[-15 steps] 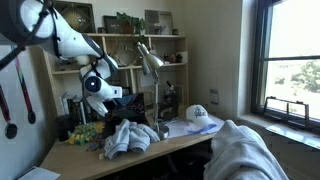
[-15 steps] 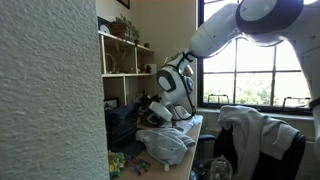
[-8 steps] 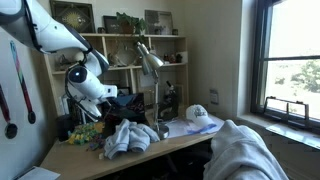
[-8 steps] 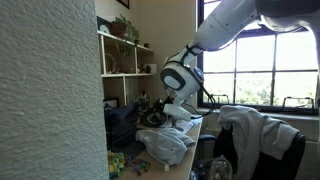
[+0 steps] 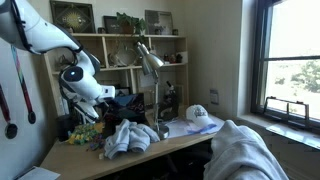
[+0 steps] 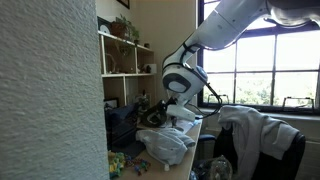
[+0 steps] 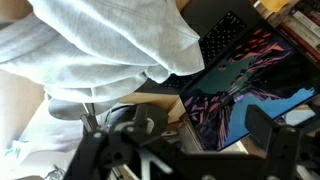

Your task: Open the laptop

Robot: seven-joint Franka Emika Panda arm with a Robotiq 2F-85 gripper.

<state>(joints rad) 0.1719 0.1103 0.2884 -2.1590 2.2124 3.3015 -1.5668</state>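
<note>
The laptop (image 7: 235, 75) stands open in the wrist view. Its black keyboard is at the top and its screen shows a dark wallpaper with red and blue streaks. In an exterior view it is a dark shape (image 5: 128, 102) behind the clothes on the desk. My gripper (image 7: 200, 126) is open and empty. Its two black fingers frame the lower edge of the screen without touching it. In both exterior views the gripper (image 5: 106, 95) (image 6: 172, 110) hovers well above the desk clutter next to the laptop.
A pile of grey-white clothes (image 7: 110, 45) (image 5: 126, 138) (image 6: 165, 146) lies on the wooden desk (image 5: 75, 158). A silver desk lamp (image 5: 152, 62), a white cap (image 5: 200, 115), wall shelves (image 5: 120, 40) and a draped chair (image 5: 245, 150) crowd the area.
The arm has swung sideways and its gripper has dropped a little. The gripper stays open by the laptop.
</note>
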